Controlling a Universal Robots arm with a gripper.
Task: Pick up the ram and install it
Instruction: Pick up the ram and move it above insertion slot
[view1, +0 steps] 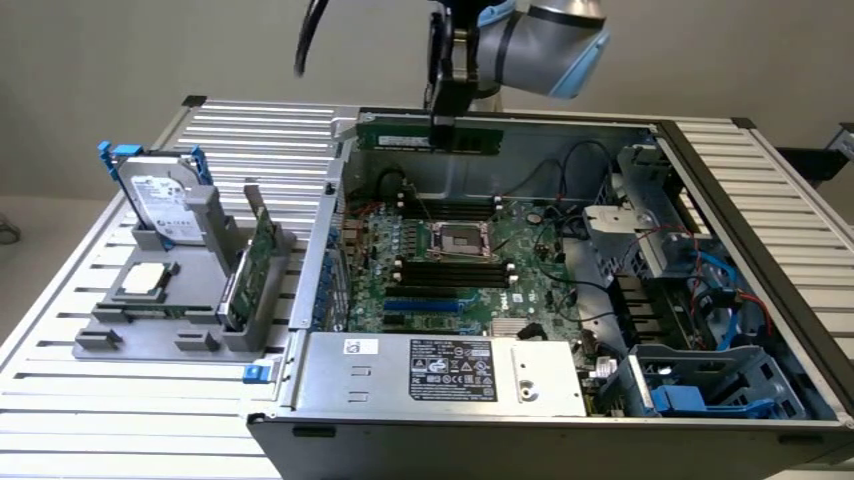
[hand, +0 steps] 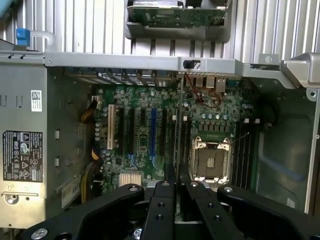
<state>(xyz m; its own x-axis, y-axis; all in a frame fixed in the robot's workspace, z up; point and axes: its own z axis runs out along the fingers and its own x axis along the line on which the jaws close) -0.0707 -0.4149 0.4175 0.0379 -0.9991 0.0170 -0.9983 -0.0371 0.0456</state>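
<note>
The ram (view1: 394, 137) is green, and the motherboard (view1: 534, 262) is green with black and blue slots (view1: 454, 272).

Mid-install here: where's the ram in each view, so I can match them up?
Exterior view: the ram hangs in the gripper by the case's far wall.
Wrist view: the ram is edge-on, a thin strip between the jaws, over the motherboard.
Shared landmark: the CPU socket.

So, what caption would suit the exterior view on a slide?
Robot arm jaws hold the RAM stick over the open computer case, its motherboard exposed below.
</note>
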